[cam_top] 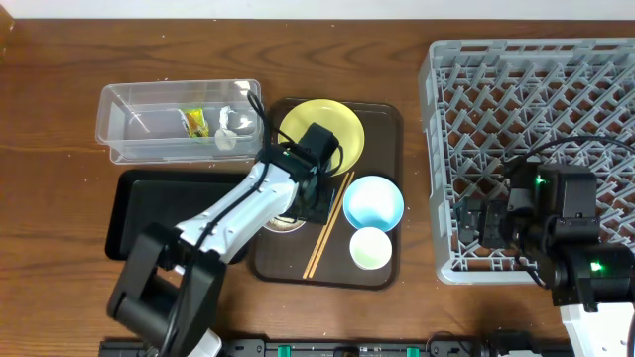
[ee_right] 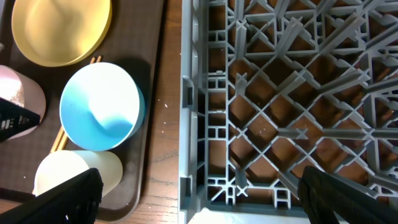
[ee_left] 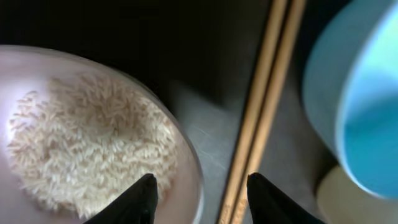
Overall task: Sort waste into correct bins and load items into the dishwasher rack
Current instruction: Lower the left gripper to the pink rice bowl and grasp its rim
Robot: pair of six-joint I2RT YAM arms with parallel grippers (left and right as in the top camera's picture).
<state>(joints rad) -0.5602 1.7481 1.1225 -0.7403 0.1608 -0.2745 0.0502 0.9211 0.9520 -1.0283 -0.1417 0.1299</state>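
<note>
The white bowl (ee_left: 186, 146) holds the heap of rice (ee_left: 87, 143) and sits on the brown serving tray (cam_top: 389, 119). My left gripper (ee_left: 199, 186) is open and straddles the bowl's right rim, with one finger over the rice and the other over the two chopsticks (ee_left: 261, 106). Neither finger touches the rim. To the right are the light blue bowl (cam_top: 373, 201) and the pale cup (cam_top: 369, 248). The yellow plate (cam_top: 298, 124) lies behind them. My right gripper (ee_right: 199, 199) is wide open over the near left wall of the grey rack (cam_top: 536, 99), holding nothing.
The clear tub (cam_top: 149, 124) at the back left holds the green-yellow wrapper (cam_top: 195, 121) and a white scrap (cam_top: 230, 129). The black tray (cam_top: 159, 213) lies in front of it, left of the serving tray. My left arm crosses above the black tray.
</note>
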